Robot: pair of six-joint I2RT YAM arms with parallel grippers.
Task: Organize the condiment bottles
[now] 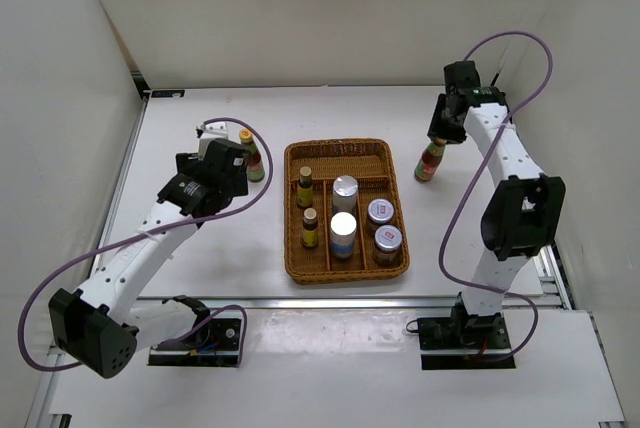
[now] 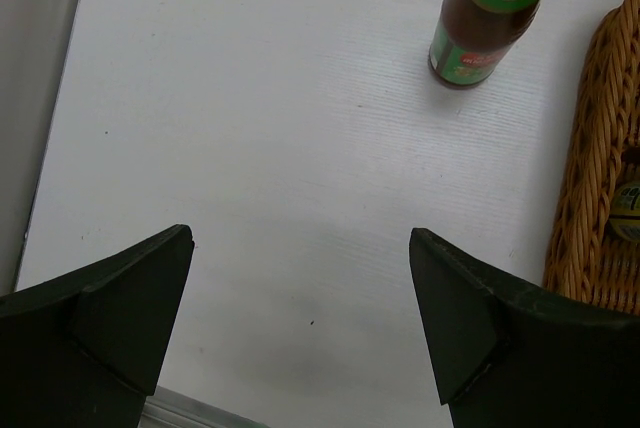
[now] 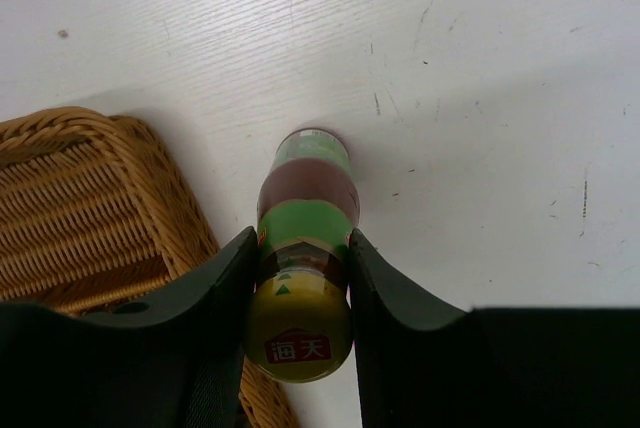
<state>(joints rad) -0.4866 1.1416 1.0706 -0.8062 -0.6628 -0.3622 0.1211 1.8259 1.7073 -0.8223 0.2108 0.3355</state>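
Room: white walls (image 1: 300,8) stand close on the left, far and right sides, so the arms have little room to swing outward.
Table: the table (image 1: 340,113) is white, flat and a little scratched.
Tray: the wicker tray (image 1: 340,156) lies in the middle, between the two arms; its far strip shows no bottle.
Right gripper: the right gripper (image 3: 300,258) pinches the neck of the right sauce bottle (image 3: 305,218), just under the yellow cap.
Left gripper: the left gripper (image 2: 300,238) is spread wide and holds nothing.
Key relation: the right sauce bottle is just to the right of the tray, near its far right corner, so I judge that the coming move goes to the left, over the rim. Its long axis is clearly tilted. I cannot tell if its base touches the table.
Left sauce bottle: the left sauce bottle (image 2: 490,18) stands upright on the table, between the left gripper and the left rim of the tray. The left arm is clearly the nearer one.
Jars: four silver-lidded jars (image 1: 345,189) stand upright in the middle and right compartments.
Smallest: two tiny brown bottles (image 1: 305,186) stand in the left compartment.
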